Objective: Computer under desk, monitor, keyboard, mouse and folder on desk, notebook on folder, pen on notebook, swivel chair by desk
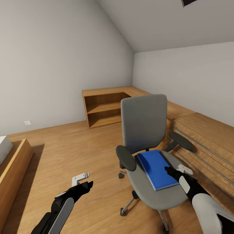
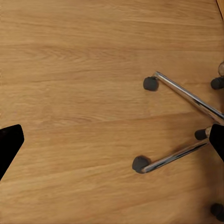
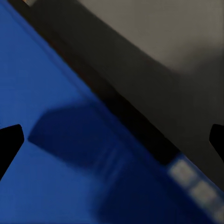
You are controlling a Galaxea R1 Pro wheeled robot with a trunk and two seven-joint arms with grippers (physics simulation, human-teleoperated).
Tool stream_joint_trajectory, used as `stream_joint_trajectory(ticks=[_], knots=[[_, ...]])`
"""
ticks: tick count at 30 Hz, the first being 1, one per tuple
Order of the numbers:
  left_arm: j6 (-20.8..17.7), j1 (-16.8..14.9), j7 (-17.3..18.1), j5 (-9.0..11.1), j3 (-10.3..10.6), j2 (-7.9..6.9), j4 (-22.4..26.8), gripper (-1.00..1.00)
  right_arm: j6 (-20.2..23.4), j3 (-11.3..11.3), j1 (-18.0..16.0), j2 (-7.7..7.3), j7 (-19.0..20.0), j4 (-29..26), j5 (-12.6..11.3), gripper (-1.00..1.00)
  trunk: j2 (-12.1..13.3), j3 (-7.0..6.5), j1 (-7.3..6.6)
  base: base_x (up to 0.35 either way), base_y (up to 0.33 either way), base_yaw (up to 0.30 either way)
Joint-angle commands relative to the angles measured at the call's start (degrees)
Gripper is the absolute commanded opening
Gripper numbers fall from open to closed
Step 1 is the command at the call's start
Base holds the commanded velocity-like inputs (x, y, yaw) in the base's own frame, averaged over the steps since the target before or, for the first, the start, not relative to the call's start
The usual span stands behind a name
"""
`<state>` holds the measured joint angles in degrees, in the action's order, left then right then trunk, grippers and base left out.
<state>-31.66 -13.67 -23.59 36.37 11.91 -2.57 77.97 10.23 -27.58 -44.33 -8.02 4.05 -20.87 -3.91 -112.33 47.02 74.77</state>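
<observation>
The right tool (image 1: 172,171), fingers spread, hovers over the folder (image 1: 156,169) edge at 3 o'clock, its long axis running 11-to-5 on the chair (image 1: 146,130).

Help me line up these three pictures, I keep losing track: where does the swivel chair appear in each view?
Head view: the swivel chair stands right of centre, the blue folder lying on its seat.
Left wrist view: its chrome legs and castors over the wood floor.
Right wrist view: its grey seat beside the folder's edge.
Shared landmark: the folder, with the right gripper over it.
</observation>
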Motion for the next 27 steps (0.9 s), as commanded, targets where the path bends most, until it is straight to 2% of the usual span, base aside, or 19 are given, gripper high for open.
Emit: stream_joint_trajectory(ticks=[1,8,17,27], knots=[[-0.03,-0.04,-0.58,0.61,0.14,-0.09,0.07,1.0,0.32,-0.31,-0.04,0.02,0.25,-0.07,-0.4,1.0,-0.02,0.05,-0.01,0.0,0.0,0.0],[0.02,-0.04,-0.58,0.63,0.09,-0.15,0.02,1.0,0.32,-0.31,0.0,0.02,0.25,-0.08,-0.4,1.0,-0.02,0.05,-0.01,-0.003,0.0,0.0],[0.02,-0.04,-0.58,0.71,0.05,-0.15,-0.01,1.0,0.32,-0.29,-0.02,0.02,0.25,-0.12,-0.4,1.0,-0.02,0.05,-0.01,-0.201,0.0,0.0],[0.02,-0.04,-0.58,0.72,0.04,-0.15,-0.02,1.0,0.3,-0.32,-0.03,0.02,0.25,-0.06,-0.4,1.0,-0.02,0.05,-0.01,-0.03,0.0,0.0]])
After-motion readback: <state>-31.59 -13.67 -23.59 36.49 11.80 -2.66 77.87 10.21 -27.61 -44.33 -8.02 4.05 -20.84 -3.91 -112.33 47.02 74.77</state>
